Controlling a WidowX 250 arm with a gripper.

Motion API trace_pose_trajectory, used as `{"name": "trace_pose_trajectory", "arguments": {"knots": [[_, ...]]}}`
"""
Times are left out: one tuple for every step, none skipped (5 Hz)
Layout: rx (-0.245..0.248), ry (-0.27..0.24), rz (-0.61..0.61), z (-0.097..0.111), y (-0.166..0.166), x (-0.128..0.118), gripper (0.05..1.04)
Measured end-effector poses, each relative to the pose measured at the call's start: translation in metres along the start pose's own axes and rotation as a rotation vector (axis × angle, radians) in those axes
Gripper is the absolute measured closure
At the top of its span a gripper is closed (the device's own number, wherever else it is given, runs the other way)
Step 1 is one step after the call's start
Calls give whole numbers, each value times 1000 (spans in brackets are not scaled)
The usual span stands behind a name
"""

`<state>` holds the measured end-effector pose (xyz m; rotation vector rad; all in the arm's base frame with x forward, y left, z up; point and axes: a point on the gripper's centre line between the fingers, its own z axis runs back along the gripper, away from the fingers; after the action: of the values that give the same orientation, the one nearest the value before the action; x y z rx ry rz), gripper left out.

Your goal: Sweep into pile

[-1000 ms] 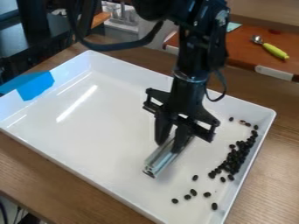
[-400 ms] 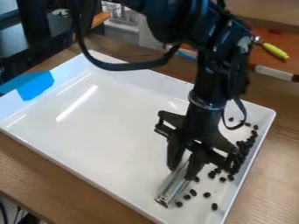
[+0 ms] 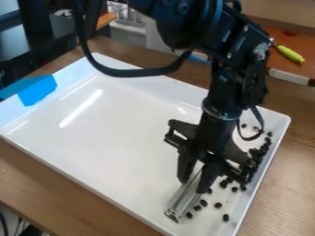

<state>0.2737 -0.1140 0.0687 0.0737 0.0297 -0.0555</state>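
Gripper (image 3: 194, 183) is hanging over the tray's near right part, as the camera sees it, and pointing down. Fingers are standing part open, gripping a silver, shiny bar-like tool (image 3: 184, 199) between them. Tool is slanting, its lower end pointing to the near side of the tray (image 3: 111, 138), down at the tray floor; can't tell if it's actually touching.

Dark beans (image 3: 225, 217) are the stuff to sweep. Most are lying bunched in a long band by the tray's right wall, partly hidden behind the gripper. A few are sitting loose at the near end, to the right of the tool, the closest just beside its lower end. A couple more are lying toward the far right corner.

White tray is resting on the wooden surface (image 3: 55, 184). Blue tape (image 3: 38, 91) is sticking over its left wall. Arm (image 3: 237, 69) is coming in from the top edge, black cable (image 3: 138, 72) looping off it. Behind, a green-handled spoon (image 3: 290, 54) is lying on a red-brown board (image 3: 280, 64).
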Motion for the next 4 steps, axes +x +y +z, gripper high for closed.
{"name": "trace_pose_trajectory", "arguments": {"knots": [[-26,6,38,1,-7,4,764],[-68,2,72,4,-18,8,764],[-73,-4,87,6,-22,9,764],[-85,-68,66,18,-16,13,764]]}}
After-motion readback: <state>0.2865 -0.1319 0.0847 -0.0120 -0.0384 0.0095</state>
